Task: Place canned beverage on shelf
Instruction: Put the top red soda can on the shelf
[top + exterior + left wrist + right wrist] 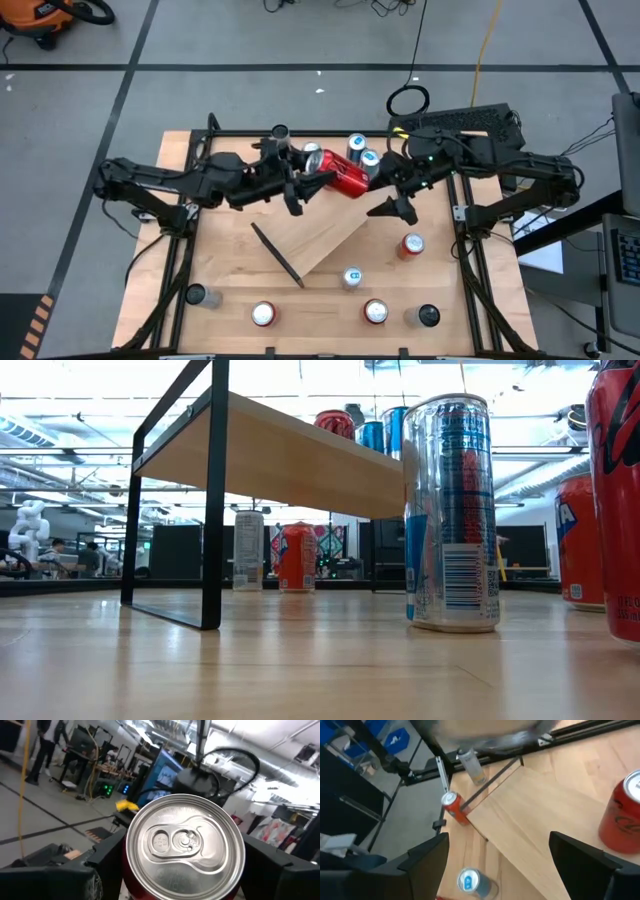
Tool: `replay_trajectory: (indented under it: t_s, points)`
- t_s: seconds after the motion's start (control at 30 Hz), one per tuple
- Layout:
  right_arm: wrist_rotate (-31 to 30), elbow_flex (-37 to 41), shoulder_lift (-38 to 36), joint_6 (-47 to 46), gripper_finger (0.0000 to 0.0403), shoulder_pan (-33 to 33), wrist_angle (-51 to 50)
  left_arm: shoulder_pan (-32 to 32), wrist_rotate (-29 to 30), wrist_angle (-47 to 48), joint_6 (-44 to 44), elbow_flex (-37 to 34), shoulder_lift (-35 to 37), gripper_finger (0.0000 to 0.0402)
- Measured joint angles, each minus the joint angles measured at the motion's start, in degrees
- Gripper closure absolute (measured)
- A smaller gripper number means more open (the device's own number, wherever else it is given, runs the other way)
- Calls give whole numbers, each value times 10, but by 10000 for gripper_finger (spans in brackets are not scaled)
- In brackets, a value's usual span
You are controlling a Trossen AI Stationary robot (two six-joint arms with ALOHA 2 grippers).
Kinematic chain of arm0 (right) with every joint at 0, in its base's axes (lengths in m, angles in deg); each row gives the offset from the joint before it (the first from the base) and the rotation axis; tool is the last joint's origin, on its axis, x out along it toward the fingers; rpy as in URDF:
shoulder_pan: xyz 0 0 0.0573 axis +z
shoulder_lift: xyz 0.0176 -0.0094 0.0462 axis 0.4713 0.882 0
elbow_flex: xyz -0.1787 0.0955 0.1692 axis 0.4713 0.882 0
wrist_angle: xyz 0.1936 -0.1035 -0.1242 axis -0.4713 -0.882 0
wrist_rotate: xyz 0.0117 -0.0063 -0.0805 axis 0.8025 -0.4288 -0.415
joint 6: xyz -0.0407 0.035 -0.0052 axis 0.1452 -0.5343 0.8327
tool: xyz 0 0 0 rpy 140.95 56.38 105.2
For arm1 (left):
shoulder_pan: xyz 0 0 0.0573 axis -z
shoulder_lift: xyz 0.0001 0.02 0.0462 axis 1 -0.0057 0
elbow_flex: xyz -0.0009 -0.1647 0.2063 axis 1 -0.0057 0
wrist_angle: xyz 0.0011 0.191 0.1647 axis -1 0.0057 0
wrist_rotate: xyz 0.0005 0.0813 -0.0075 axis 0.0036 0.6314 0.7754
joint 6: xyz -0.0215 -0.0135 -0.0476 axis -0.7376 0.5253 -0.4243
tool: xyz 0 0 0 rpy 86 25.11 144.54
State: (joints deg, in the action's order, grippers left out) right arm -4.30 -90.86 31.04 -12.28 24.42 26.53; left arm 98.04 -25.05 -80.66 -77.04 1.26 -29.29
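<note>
Fingers of the left gripper are seen closed around a red can, whose silver top fills the left wrist view between the two dark fingers; in the high view the can lies tilted on its side in that grip, above the far end of the shelf. The right gripper is held just to the right of the red can with its jaws spread wide and nothing between them, and the board and a second red can are looked down on from its wrist camera. Three cans are already gathered at the far end of the shelf, just beyond the held one. In the low view the shelf is shown as a light board on a black bracket, raised above the table. More cans are left standing on the near part of the table, among them a silver-and-blue one. The carrying step is judged to be in hand, placement not yet done. For the next move the can would have to be turned upright, lowered onto a bare stretch of board beside its neighbours without knocking them, and only then released.
</note>
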Motion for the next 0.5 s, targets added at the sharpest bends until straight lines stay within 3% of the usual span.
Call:
replay_trajectory:
  t_s: [0.3,0.5]
  points:
    - [-1,0,-58,9,85,0,-51,16,29,45,-31,2,-16,115]
    - [-33,0,-118,22,85,0,-92,39,50,66,-13,54,-75,115]
